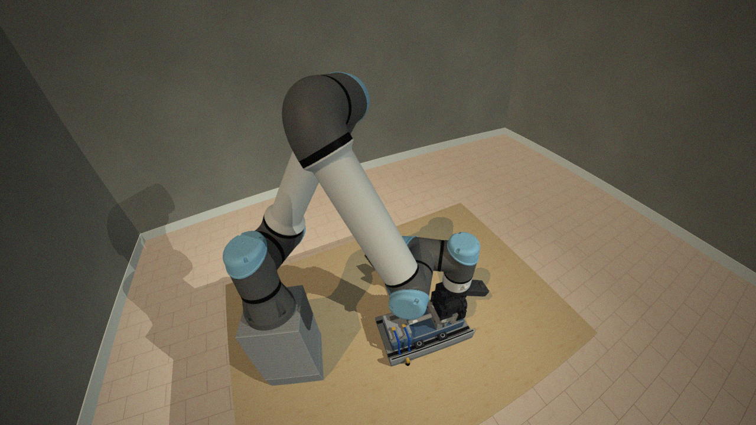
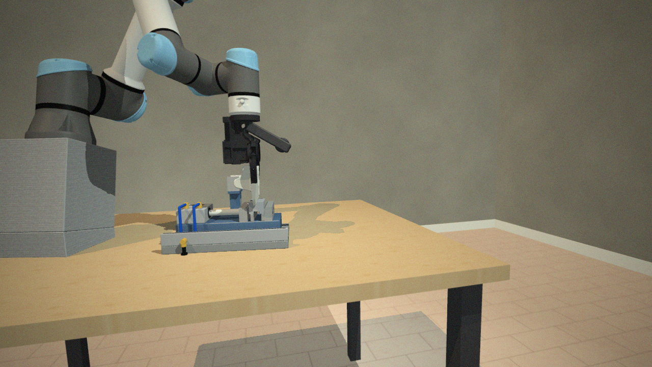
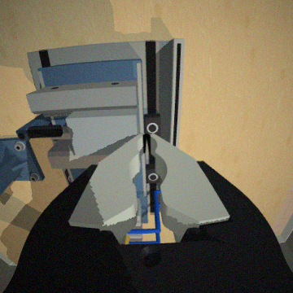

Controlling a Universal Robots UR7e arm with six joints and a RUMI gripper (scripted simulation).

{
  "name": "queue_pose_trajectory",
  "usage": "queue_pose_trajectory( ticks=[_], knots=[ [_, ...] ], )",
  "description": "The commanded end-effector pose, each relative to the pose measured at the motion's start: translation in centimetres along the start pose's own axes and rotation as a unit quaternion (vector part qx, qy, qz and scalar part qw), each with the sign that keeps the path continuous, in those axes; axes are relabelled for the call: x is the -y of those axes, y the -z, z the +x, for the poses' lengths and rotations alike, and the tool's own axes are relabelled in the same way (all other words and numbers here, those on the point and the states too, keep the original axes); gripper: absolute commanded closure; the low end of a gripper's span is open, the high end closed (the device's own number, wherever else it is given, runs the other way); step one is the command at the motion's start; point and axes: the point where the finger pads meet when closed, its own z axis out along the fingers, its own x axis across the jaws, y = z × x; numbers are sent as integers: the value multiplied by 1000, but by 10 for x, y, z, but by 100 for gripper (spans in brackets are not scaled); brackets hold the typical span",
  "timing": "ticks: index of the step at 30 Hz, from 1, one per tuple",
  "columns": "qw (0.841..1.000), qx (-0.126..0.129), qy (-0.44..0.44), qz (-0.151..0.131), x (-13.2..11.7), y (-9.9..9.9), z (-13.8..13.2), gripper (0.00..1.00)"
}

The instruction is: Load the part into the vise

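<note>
The part [image 3: 103, 124] [image 2: 261, 205] is a light grey block lying between the vise jaws. Its long side is close along the fixed jaw [image 3: 81, 98] [image 2: 268, 210]; a dark line shows between them. The moving jaw [image 3: 61, 159] [image 2: 246, 212] stands on the part's other side. The work stop [image 3: 45, 131], a short black rod, points at the part's far end; I cannot tell whether they touch. My gripper [image 3: 146, 135] [image 2: 255, 200] is shut and empty, pointing down, with its tips close to the part's near end. The slot and the low bars are hidden.
The vise's blue base [image 3: 89, 72] [image 2: 223, 224] sits on a grey rail plate [image 2: 223, 238]. Blue air hoses [image 2: 194, 218] [image 3: 158, 216] rise by the cylinder. A blue stand [image 2: 234, 199] with a light grey top is behind the vise. A blue bracket [image 3: 12, 163] is at left in the wrist view.
</note>
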Motion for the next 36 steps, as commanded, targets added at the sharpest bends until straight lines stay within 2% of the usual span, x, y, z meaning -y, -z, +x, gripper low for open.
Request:
queue_pose_trajectory(
  ticks=[1,36],
  knots=[
    [1000,0,0,1,0,1,-3,100],
    [1000,0,0,0,0,1,-12,100]
  ],
)
